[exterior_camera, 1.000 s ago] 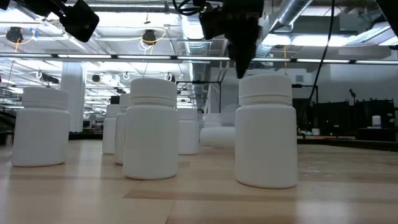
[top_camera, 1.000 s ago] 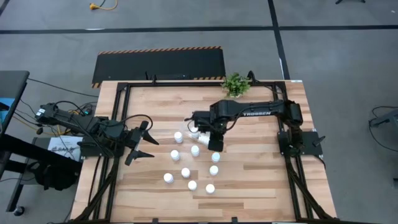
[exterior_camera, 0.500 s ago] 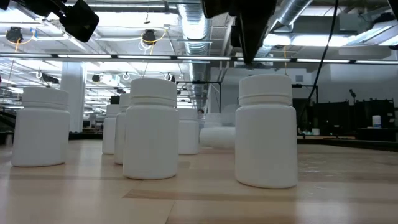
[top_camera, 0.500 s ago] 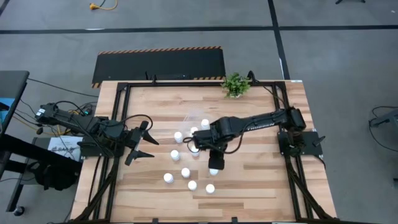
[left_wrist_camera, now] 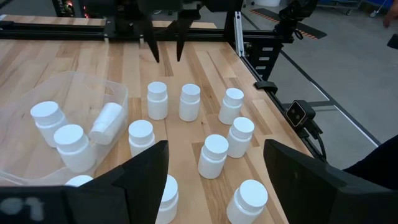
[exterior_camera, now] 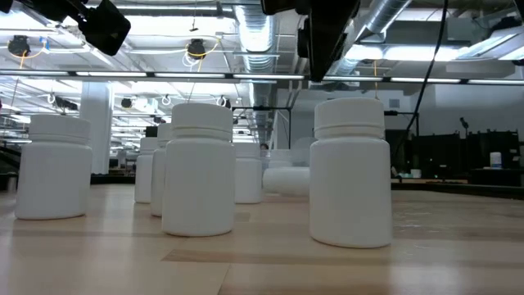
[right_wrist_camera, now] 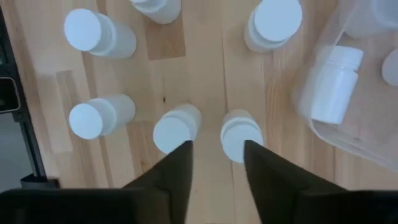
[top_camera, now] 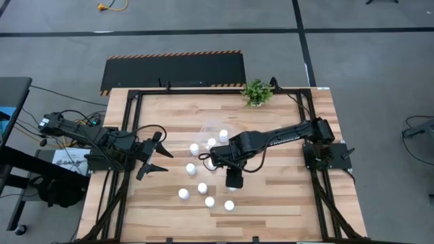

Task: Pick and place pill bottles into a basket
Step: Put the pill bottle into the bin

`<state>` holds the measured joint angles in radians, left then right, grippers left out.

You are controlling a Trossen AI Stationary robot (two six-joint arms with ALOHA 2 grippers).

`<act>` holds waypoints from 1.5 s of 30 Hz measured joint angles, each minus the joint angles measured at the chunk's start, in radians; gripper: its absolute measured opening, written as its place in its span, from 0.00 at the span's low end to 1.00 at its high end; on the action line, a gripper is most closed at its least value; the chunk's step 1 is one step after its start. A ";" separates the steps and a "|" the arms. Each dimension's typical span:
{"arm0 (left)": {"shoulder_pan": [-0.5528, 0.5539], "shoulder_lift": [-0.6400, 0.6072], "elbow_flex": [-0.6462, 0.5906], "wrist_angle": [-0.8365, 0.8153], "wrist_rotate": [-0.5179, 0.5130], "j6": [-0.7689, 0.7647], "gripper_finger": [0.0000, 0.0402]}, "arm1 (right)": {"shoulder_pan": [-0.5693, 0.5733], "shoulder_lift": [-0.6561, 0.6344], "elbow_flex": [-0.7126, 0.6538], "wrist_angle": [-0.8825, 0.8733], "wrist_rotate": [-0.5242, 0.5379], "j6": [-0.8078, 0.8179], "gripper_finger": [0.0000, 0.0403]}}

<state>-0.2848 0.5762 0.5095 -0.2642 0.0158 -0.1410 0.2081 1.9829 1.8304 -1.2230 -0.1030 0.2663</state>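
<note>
Several white pill bottles [top_camera: 202, 188] stand upright on the wooden table, near its middle. A few more sit in the clear basket [top_camera: 207, 129] just beyond them, and one of these lies on its side [right_wrist_camera: 334, 84]. My right gripper [top_camera: 234, 179] hangs open above the standing bottles, fingers pointing down. In the right wrist view [right_wrist_camera: 217, 146], two bottles [right_wrist_camera: 176, 127] [right_wrist_camera: 239, 134] stand below its fingertips. It touches nothing. My left gripper [top_camera: 163, 152] waits open at the table's left, facing the bottles [left_wrist_camera: 216, 149].
A small green potted plant [top_camera: 256, 91] stands at the far edge. Black frame rails [top_camera: 135, 122] run along the table's sides. A black mat with a striped edge [top_camera: 173, 71] lies on the floor beyond. Bare wood [top_camera: 285, 190] shows at the near right.
My right gripper has moved from beside the basket toward the table's near edge. It now hangs over the standing bottles, still open and pointing down. No bottle has moved.
</note>
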 joint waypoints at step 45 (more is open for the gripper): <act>0.000 0.000 0.000 -0.016 0.127 0.076 0.63 | 0.003 0.118 -0.036 -0.053 0.068 -0.207 0.61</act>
<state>-0.2848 0.5762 0.5098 -0.2802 0.1432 -0.0650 0.2108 2.1010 1.7947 -1.2762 -0.0345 0.0593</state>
